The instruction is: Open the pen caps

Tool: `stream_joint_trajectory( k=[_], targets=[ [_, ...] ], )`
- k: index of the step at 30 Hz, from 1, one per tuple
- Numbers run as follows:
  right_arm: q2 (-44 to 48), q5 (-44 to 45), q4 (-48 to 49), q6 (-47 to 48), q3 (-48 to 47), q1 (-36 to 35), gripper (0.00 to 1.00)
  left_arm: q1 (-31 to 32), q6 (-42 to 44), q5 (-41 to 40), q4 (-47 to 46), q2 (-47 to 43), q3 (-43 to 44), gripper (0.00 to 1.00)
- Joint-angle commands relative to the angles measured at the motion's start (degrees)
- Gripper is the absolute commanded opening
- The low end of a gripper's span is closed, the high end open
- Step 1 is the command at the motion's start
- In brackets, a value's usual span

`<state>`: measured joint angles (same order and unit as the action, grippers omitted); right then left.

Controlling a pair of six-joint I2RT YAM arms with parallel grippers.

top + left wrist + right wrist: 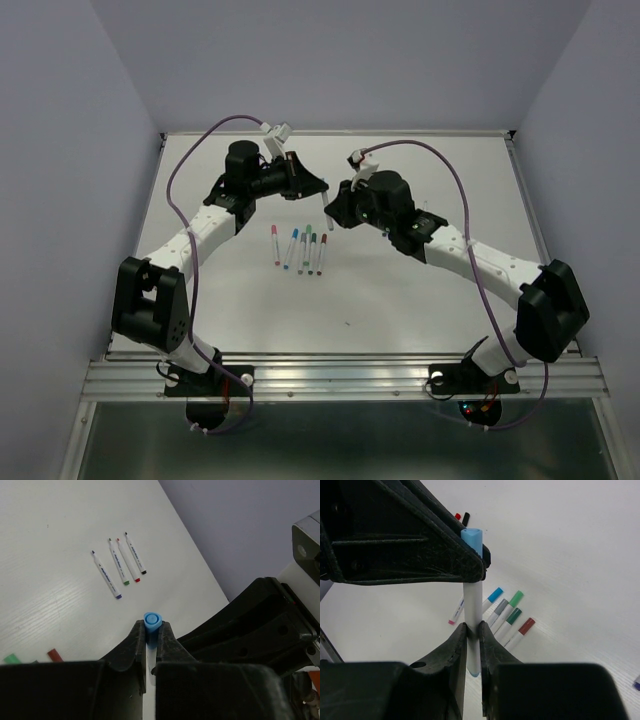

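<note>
A white pen [471,605] with a light blue cap [472,539] is held up between both grippers above the table. My left gripper [151,630] is shut on the light blue cap [152,621]. My right gripper [472,630] is shut on the pen's white barrel, below the cap. In the top view the left gripper [312,187] and right gripper [335,205] meet at mid table. Several capped pens [506,612] lie in a row, also in the top view [303,250]. Several pens without caps [121,564] lie farther off.
A green cap [10,658] and a red-brown cap [54,655] show at the lower left of the left wrist view. The white table [420,290] ends at walls behind and to both sides. The left arm's black fingers [410,545] fill the upper left of the right wrist view.
</note>
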<state>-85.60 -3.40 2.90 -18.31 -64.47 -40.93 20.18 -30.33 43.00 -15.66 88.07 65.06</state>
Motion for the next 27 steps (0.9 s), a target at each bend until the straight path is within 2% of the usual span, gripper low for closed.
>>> stream_joint_trajectory(
  k=[1, 2, 5, 7, 8, 10, 11, 14, 19, 24, 27],
  targets=[
    [-0.26, -1.0, 2.64, 1.78, -3.91, 0.5, 0.21, 0.47, 0.88, -0.81, -1.04, -2.38, 0.16, 0.0],
    [-0.44, -0.21, 2.64, 1.69, -4.09, 0.5, 0.32, 0.64, 0.54, -0.73, -1.3, -2.29, 0.07, 0.0],
    [-1.14, 0.5, 2.64, 1.96, -4.52, 0.5, 0.39, 1.0, 0.18, -0.9, -1.65, -2.38, 0.24, 0.0],
    [-1.67, 0.41, 2.64, 1.96, -5.14, 0.5, 0.4, 1.17, 0.18, -1.25, -1.74, -2.47, 0.24, 0.0],
    [-2.28, 0.5, 2.64, 1.96, -5.66, 0.5, 0.32, 1.26, 0.18, -1.43, -1.74, -2.55, 0.25, 0.0],
    [-2.64, -0.11, 2.55, 2.48, -6.02, 0.5, 0.09, 1.35, 0.18, -1.87, -1.66, -2.64, 0.16, 0.0],
    [-2.73, -1.42, 2.38, 2.92, -6.11, 0.5, 0.01, 1.35, 0.18, -2.31, -1.57, -2.73, 0.16, 0.0],
    [-3.25, -2.14, 1.15, 3.54, -6.46, 0.5, 0.01, 1.35, 0.18, -2.75, -1.48, -2.47, 0.68, 0.0],
    [-2.82, -7.4, 0.09, 3.28, -2.35, 0.5, 0.01, -0.14, 0.44, -9.41, 1.77, -0.54, 5.68, 0.0],
    [-1.41, -21.54, 1.4, -0.57, 5.83, -0.29, 0.01, -8.82, -1.84, -12.67, 2.12, 5.17, 14.1, 0.0],
    [0.26, -27.16, 4.83, -2.96, 11.09, -1.26, 0.01, -10.6, -0.36, -16.53, 5.54, 8.15, 19.21, 0.0]
  ],
)
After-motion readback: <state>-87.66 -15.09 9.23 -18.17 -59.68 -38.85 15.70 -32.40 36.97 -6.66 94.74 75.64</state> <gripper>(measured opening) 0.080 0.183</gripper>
